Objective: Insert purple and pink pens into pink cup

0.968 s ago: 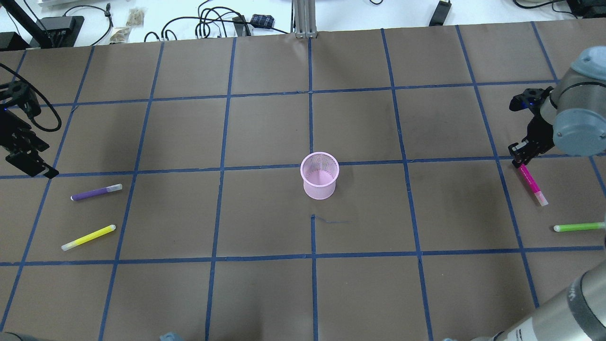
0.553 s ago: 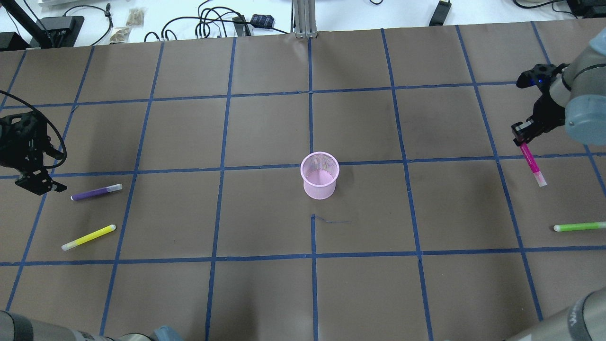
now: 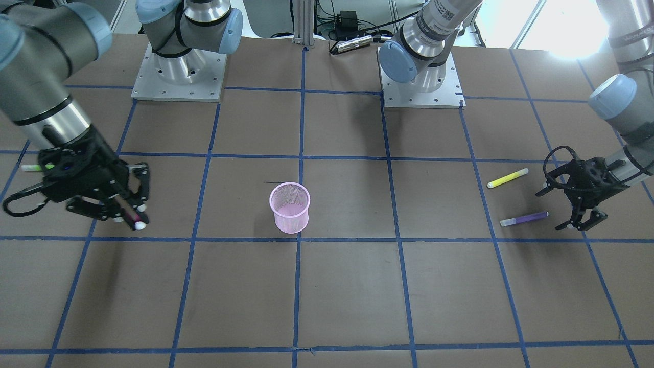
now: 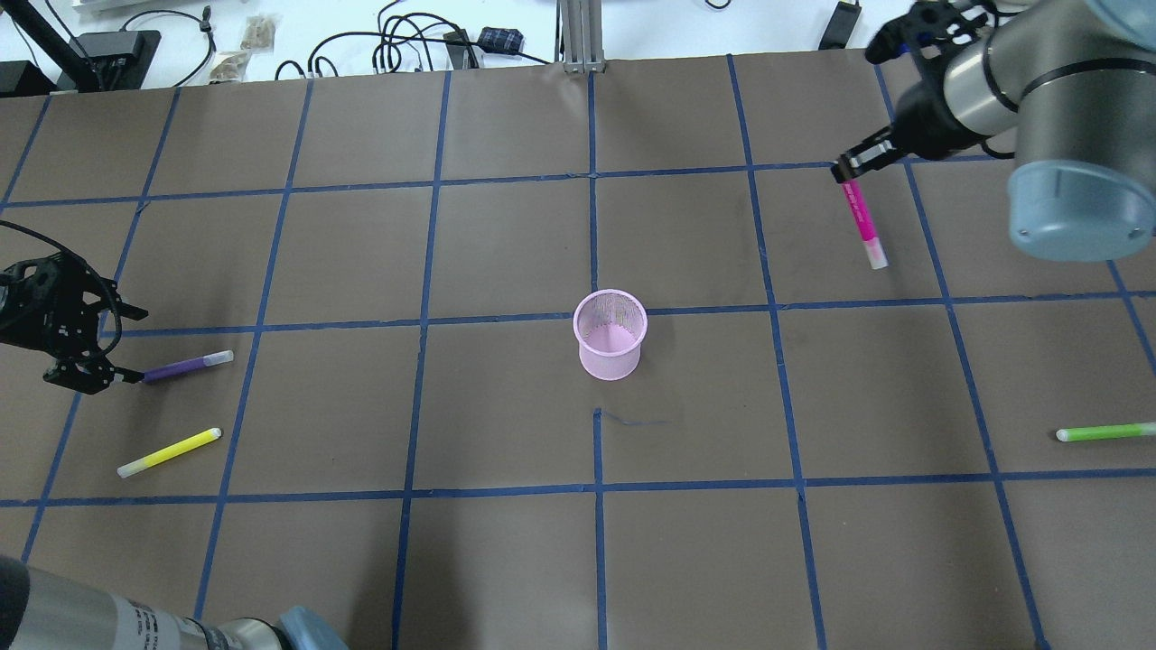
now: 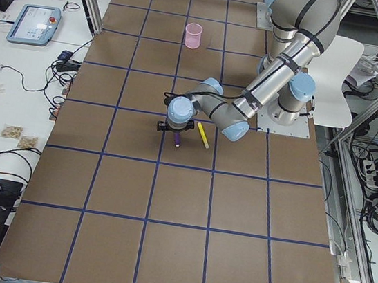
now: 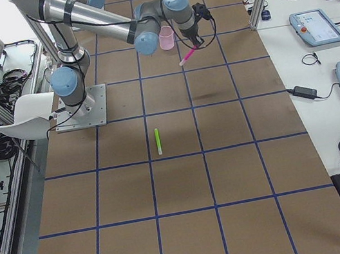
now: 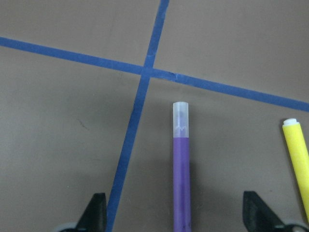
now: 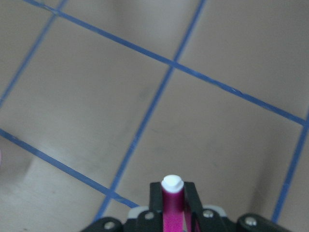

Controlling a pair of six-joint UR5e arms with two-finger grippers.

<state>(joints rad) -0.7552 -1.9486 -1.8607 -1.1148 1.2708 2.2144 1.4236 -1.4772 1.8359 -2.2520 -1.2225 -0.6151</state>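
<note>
The pink mesh cup stands upright at the table's middle, also in the front view. My right gripper is shut on the top end of the pink pen, which hangs above the table, far right of the cup. The right wrist view shows the pen clamped between the fingers. The purple pen lies flat at the left. My left gripper is open at its dark end. In the left wrist view the pen lies between the two fingers, apart from both.
A yellow pen lies just nearer than the purple one, and shows at the right edge of the left wrist view. A green pen lies at the right edge. Cables and boxes lie beyond the table's far edge.
My right gripper has lifted the pink pen off the table and carried it left and farther away. My left gripper has moved nearer, to the purple pen's end.
</note>
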